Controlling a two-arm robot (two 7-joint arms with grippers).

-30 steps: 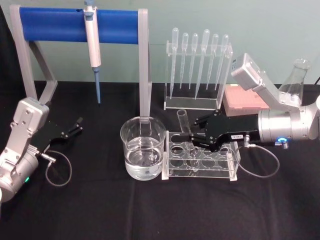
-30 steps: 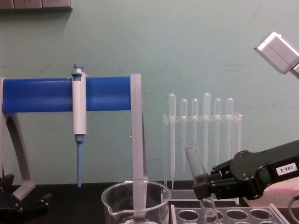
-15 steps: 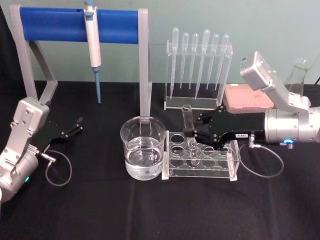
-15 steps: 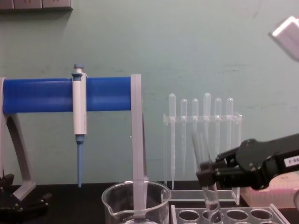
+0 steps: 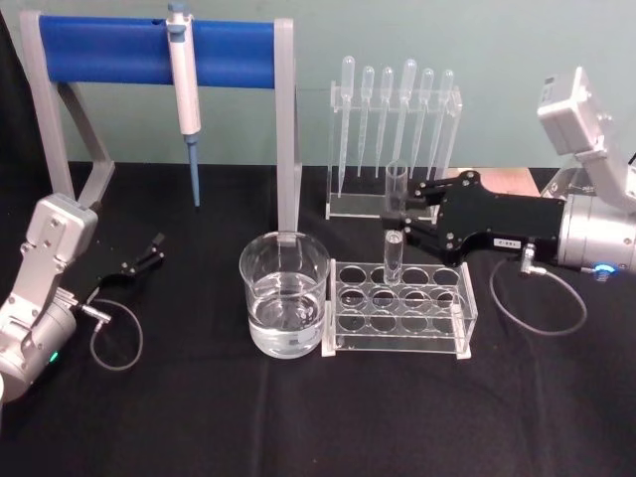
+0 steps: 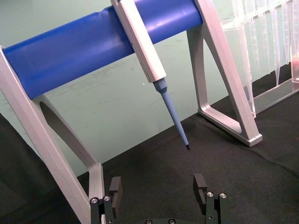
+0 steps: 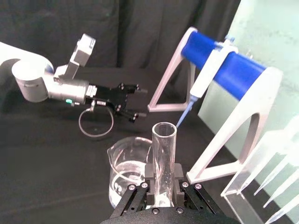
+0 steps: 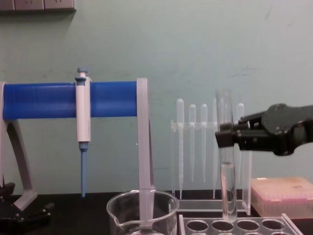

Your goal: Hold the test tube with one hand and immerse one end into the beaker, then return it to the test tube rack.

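Over the back row of the clear rack (image 5: 400, 310), the right gripper (image 5: 405, 214) holds the test tube (image 5: 394, 248) upright. Its two black fingers (image 7: 140, 190) press on the glass from either side, a little below the open rim. From the chest view, most of the tube hangs below the grip, and its rounded end sits right at the rack's top plate. I cannot tell whether it is inside a hole or just above one.

Room is tight toward the back. The stand of plastic pipettes (image 5: 393, 139) is close behind the rack. One grey leg of the blue bar frame (image 5: 288, 119) rises right behind the beaker (image 5: 283, 288). The beaker, part full of clear liquid, stands just beside the rack's left end, with its spout turned away from the rack. Open black table (image 5: 298, 417) lies in front of both, and more of it stretches between the beaker and the left gripper (image 5: 149, 250). That gripper rests low at the table's left, its fingers spread apart around nothing. A blue-and-white pipettor (image 5: 182, 79) hangs from the blue bar, well left of the tube. A pink box (image 8: 281, 193) sits behind the right arm.

A small white label (image 5: 509, 240) is stuck on the right gripper's black body; its print is too small to read.
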